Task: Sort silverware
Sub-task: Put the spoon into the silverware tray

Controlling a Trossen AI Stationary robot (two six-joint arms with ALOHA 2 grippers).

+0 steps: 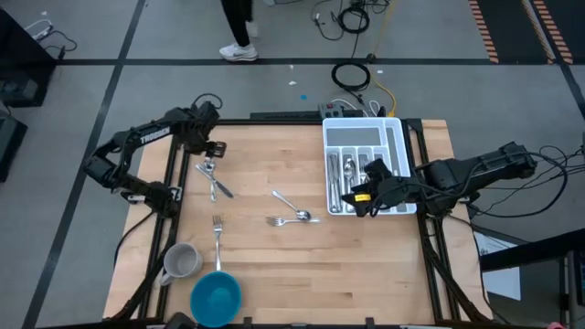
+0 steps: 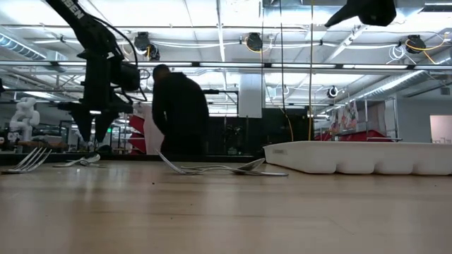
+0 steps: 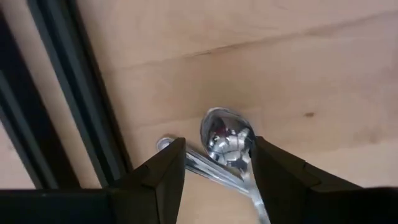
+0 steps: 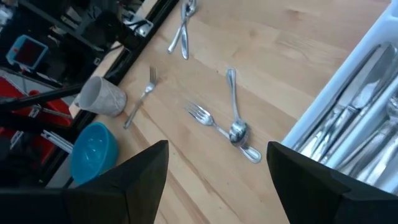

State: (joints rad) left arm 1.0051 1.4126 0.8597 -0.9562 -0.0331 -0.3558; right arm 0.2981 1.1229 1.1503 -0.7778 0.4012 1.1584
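Silverware lies loose on the wooden table: a small pile with a spoon (image 1: pixel 213 181) at the far left, a lone fork (image 1: pixel 218 228), and a fork and spoon crossed (image 1: pixel 294 217) mid-table. More pieces lie in the white tray (image 1: pixel 395 137). My left gripper (image 1: pixel 211 152) points down just above the pile. In the left wrist view it (image 3: pixel 217 146) is open, a finger on each side of the spoon's bowl (image 3: pixel 225 134), without touching it. My right gripper (image 1: pixel 365 196) hangs open above the tray's near left corner, empty (image 4: pixel 217 149).
A grey mug (image 1: pixel 181 262) and a blue bowl (image 1: pixel 216 297) stand at the near left. The table's dark frame rail (image 3: pixel 68 93) runs close beside the pile. A person (image 2: pixel 180 113) stands beyond the far edge. Bare wood lies between the crossed pieces and the near edge.
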